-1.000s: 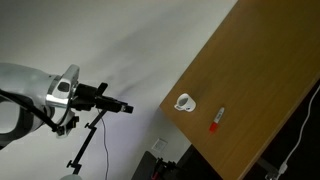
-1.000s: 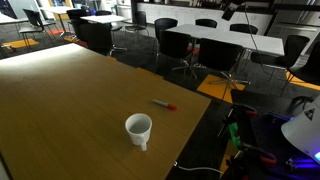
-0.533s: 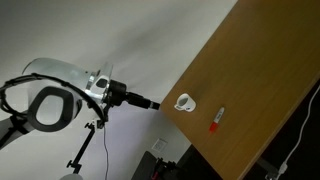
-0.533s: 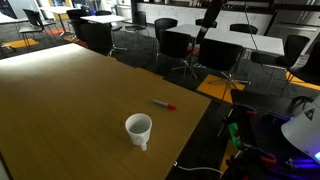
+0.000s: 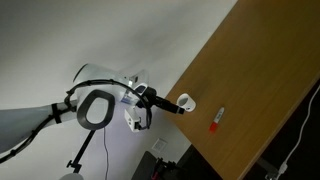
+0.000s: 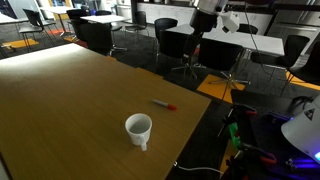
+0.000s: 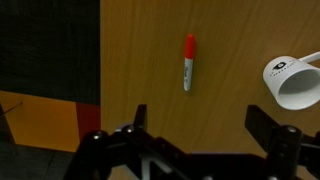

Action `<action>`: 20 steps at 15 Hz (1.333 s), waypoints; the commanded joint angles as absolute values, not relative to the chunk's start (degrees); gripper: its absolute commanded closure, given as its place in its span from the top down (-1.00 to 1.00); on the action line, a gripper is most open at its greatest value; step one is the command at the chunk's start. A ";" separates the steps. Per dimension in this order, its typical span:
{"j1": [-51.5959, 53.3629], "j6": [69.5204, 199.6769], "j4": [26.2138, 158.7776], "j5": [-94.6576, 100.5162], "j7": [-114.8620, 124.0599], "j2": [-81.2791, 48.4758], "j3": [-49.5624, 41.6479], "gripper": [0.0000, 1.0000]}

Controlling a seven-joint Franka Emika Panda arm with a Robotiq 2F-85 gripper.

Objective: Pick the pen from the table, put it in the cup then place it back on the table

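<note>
The red-orange pen (image 7: 189, 62) lies flat on the brown wooden table (image 7: 150, 50), near its edge. It shows in both exterior views (image 5: 216, 121) (image 6: 163, 104). The white cup (image 7: 293, 82) stands on the table a short way from the pen, and it also shows in both exterior views (image 5: 184, 102) (image 6: 138, 129). My gripper (image 7: 200, 120) is open and empty, high above the table, with the pen between and ahead of its fingers. In an exterior view the arm (image 5: 150, 98) reaches toward the cup side of the table. In an exterior view the gripper (image 6: 210, 10) hangs high beyond the table edge.
Black chairs (image 6: 180, 45) and white desks stand beyond the table. Cables and electronics (image 6: 250, 140) lie on the floor by the table's near corner. A tripod (image 5: 85, 150) stands under the arm. The table edge (image 7: 100, 60) runs left of the pen.
The arm has swung in toward the table. In one exterior view the gripper has moved right, close to the cup. Pen and cup have not moved.
</note>
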State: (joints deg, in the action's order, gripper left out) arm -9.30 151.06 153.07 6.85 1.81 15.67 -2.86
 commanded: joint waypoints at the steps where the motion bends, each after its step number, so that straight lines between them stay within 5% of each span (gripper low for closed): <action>1: -9.83 154.03 149.47 7.77 6.71 7.44 -2.67 1.00; 12: -8.29 153.79 148.65 6.88 7.10 3.01 -3.91 1.00; 20: -7.62 154.81 139.75 -5.35 -2.80 -13.81 -3.11 1.00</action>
State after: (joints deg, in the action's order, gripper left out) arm -7.75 154.02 144.60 -2.66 -0.29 -7.48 -2.94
